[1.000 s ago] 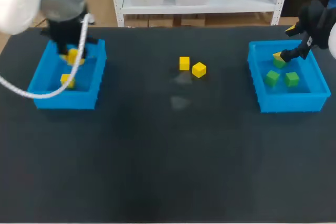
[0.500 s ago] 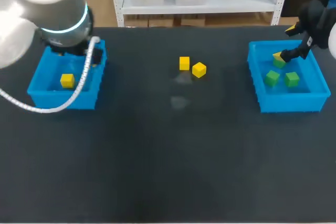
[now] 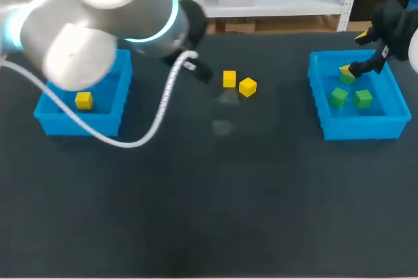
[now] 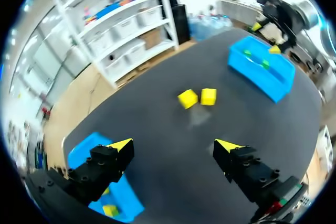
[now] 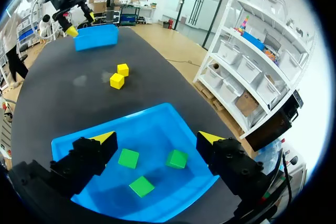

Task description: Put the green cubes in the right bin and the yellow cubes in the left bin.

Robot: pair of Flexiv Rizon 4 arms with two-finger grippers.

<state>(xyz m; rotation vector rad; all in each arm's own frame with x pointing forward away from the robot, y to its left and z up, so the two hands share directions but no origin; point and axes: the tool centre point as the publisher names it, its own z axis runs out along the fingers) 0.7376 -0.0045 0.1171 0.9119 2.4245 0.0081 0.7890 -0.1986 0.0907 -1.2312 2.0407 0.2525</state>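
Note:
Two yellow cubes [image 3: 228,78] [image 3: 247,87] lie side by side on the dark table, ahead of my left gripper [image 4: 174,145], which hangs open and empty above the table. Its arm [image 3: 104,24] covers the back of the left blue bin [image 3: 46,106], where one yellow cube [image 3: 83,100] shows. My right gripper [image 5: 157,137] is open over the right blue bin [image 3: 320,96], nothing between its fingers. Three green cubes [image 5: 128,158] [image 5: 177,159] [image 5: 142,185] rest on that bin's floor under it.
The yellow cubes [image 5: 116,81] sit in the middle of the table's far half, between the two bins. The left bin [image 4: 79,156] lies to the left of my left gripper. A pale smudge [image 3: 223,127] marks the table just in front of the cubes.
My left gripper opened over the left bin, then the arm swung right toward the table's middle. The right arm has stayed over the right bin.

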